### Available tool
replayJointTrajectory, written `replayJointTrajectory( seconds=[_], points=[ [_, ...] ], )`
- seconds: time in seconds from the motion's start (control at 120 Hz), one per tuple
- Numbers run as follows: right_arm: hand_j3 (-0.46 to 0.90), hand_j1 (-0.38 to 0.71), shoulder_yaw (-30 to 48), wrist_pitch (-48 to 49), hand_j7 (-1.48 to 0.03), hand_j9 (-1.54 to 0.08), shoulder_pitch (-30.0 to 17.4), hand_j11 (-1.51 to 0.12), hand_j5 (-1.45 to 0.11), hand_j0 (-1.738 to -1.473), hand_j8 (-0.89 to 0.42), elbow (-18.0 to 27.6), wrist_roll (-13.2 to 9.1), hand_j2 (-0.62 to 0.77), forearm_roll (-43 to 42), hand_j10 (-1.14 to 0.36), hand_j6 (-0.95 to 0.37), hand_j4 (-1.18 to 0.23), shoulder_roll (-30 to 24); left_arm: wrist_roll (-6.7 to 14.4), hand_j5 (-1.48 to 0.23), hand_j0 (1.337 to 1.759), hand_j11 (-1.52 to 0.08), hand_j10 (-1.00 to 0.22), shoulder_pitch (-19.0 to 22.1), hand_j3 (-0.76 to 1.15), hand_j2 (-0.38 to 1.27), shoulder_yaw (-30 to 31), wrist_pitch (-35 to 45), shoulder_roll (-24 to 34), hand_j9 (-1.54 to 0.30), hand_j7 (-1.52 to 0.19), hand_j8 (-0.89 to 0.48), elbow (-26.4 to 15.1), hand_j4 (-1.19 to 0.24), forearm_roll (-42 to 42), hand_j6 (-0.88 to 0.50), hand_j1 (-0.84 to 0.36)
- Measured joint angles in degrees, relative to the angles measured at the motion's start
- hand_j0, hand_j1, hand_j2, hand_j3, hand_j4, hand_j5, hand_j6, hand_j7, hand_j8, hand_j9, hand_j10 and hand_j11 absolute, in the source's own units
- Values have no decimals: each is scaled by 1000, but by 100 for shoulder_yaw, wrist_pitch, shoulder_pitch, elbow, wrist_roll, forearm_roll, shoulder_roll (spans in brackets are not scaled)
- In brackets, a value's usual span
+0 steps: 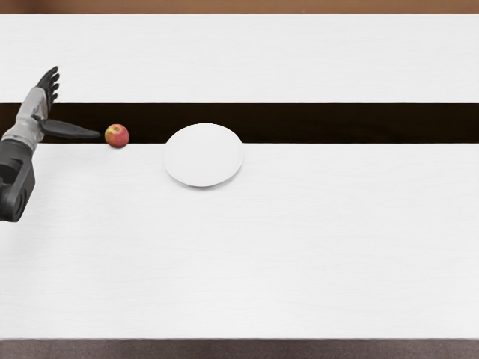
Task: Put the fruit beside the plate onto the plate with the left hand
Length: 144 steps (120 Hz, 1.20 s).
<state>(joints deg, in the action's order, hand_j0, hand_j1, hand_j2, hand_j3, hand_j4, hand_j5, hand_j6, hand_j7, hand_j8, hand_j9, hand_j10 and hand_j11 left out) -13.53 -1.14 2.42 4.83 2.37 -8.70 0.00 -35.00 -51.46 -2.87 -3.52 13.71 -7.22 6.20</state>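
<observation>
Head view: left hand [39, 112] spread wide, empty, thumb pointing at the red-yellow apple [116, 135] just beyond it, likely framing a grasp; round white plate [203, 155] farther out.

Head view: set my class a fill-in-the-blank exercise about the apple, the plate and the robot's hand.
1. The apple lies on the table to the ____ of the plate.
2. The plate's colour is ____.
3. The left hand, fingers open, holds ____.
Missing words: left; white; nothing.
</observation>
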Motion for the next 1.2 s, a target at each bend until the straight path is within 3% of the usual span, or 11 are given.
replayJointTrajectory(
  seconds=[0.167, 0.317, 0.417, 0.617, 0.808, 0.942, 1.083, 1.2],
  points=[
    [0, -349, 1, 0, 0, 0, -33, 0, 0, -1658, 0, -33, 0, 0, -1, 0, -1, 0, 0, 0, -37, 1658, -37, -29, -1, 0, 12, 59, 5, 6, -37, -37, -29, 0, -31, 66, -30, 317],
    [0, -349, 0, 0, 0, 0, -58, 0, 0, -1658, 0, -65, 0, 0, -5, 0, -1, 0, 0, 0, -34, 1658, -33, -27, -84, 0, 9, 1387, 101, 53, -33, -33, -28, 96, -28, 411, -29, 320],
    [0, -349, 0, 0, 0, 0, -63, 0, 0, -1658, 0, -73, 0, 0, -6, 0, 0, 0, 0, 0, -32, 1658, -31, -26, -526, 0, 9, 2026, 311, 144, -31, -31, -27, 38, -27, 581, -28, 322],
    [0, -349, 0, 0, 0, 0, -66, 0, 0, -1658, -1, -76, 0, 0, -7, 0, -1, 0, 0, 0, -28, 1658, -28, -25, -1391, 0, 7, 3424, 355, 465, -28, -28, -26, -561, -26, 642, -27, 326],
    [0, -349, 0, 0, 0, 0, -66, 0, 0, -1658, 0, -75, 0, 0, -7, 0, -1, 0, 0, 0, -27, 1658, -26, -24, -2125, 0, 7, 4765, 352, 466, -26, -27, -26, -702, -25, 640, -26, 327],
    [0, -349, 0, 0, 0, 0, -66, 0, 0, -1658, -1, -76, 0, 0, -6, 0, -1, 0, 0, 0, -26, 1658, -26, -23, -2407, 0, 7, 5664, 354, 343, -26, -26, -25, -726, -25, 641, -26, 327],
    [0, -349, 0, 0, 0, 0, -66, 0, 0, -1658, 0, -75, 0, 0, -5, 0, 0, 0, 0, 0, -27, 1658, -26, -24, -2601, 0, 8, 6120, 321, 189, -26, -27, -26, -736, -26, 643, -27, 328],
    [0, -349, 0, 0, 0, 0, -66, 0, 0, -1658, -1, -76, 0, 0, -6, 0, -1, -1, 0, 0, -27, 1658, -26, -24, -2806, 0, 7, 6418, -706, 24, -26, -27, -26, -773, -26, 681, -27, 327]
  ],
)
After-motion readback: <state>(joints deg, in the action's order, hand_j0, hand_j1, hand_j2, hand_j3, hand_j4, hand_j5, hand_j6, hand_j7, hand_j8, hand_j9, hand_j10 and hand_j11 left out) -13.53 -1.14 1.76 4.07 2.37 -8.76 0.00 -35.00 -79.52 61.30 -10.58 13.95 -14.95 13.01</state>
